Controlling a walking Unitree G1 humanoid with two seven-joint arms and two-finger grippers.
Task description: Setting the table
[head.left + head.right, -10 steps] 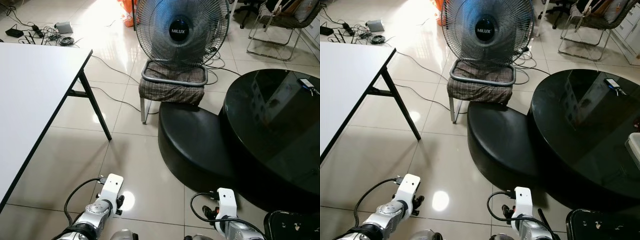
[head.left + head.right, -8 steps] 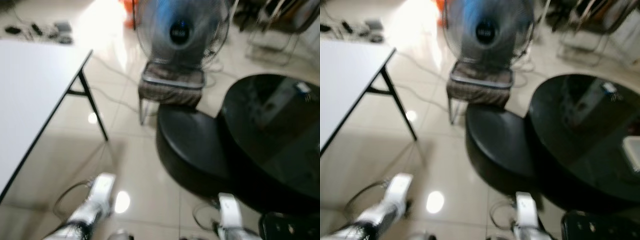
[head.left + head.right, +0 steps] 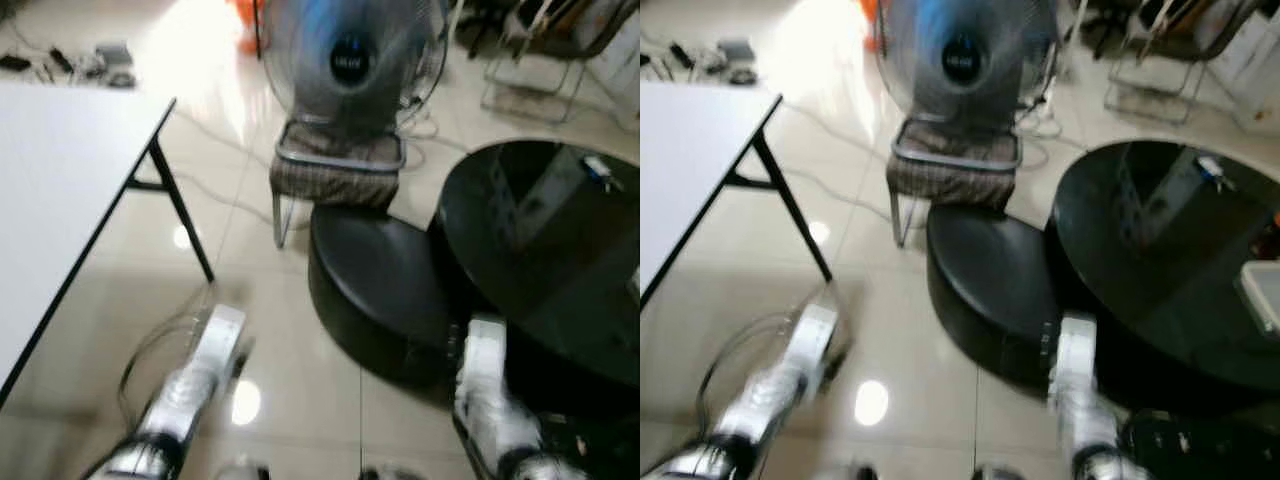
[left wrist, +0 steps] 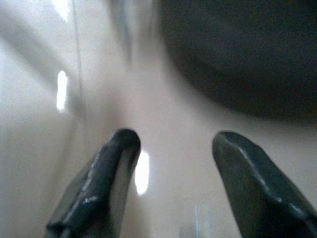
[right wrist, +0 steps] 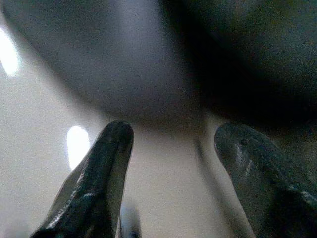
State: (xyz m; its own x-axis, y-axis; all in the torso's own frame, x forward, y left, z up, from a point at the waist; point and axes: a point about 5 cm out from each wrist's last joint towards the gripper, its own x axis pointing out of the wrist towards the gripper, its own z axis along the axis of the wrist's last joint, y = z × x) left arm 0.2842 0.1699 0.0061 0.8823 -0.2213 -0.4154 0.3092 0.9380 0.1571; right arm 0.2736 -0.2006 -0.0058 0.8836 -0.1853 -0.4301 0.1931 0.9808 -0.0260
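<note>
Both grippers empty: left gripper (image 4: 171,148) and right gripper (image 5: 171,144) fingers spread wide over the floor. Your target, the white table (image 3: 60,190), sits far left. Views are blurred; watch the black round table (image 3: 545,250) at right, your right arm could clip it.

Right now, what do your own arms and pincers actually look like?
Each arm is silvery metal ending in a white block, left arm and right arm, with a thin black cable looping beside the left one. Each pincer, left pincer and right pincer, has two long, rounded black fingers.
</note>
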